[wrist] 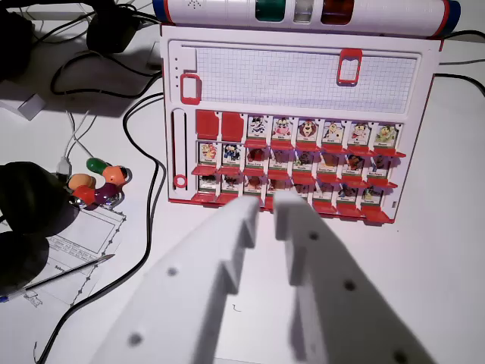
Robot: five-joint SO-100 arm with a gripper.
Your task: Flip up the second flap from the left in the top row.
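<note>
The second flap from the left in the top row (232,126) lay flat, showing only its plain red back, near the nine o'clock end of that row on the game board (429,136). The first flap (207,125) just beside it, toward nine o'clock, lay flat and red too. The other flaps of the top row (322,133), running on toward three o'clock, stood up and showed small cartoon portraits. The two rows below, toward six o'clock, also stood up with portraits, though the pictures were too small to make out.

Above the flaps, toward twelve o'clock, the board carried a pale gridded panel (288,76) with one red slider frame (349,67) on its upper edge and another (190,88) at its nine o'clock end. A white cylinder with blue ends (227,11) lay along the board's far edge.

The white gripper (264,206) filled the picture toward six o'clock, its two jaws slightly parted with a narrow gap and nothing between them. Its tips overlapped the board's near edge in the picture, below the flat flaps and apart from them; whether they touched the board could not be told.

The board rested on a white worktop (455,265). Toward nine o'clock lay black cables (144,178), a cluster of coloured rounded pieces (102,182), a printed sheet of paper (76,243) and a pen (64,274) across it.
</note>
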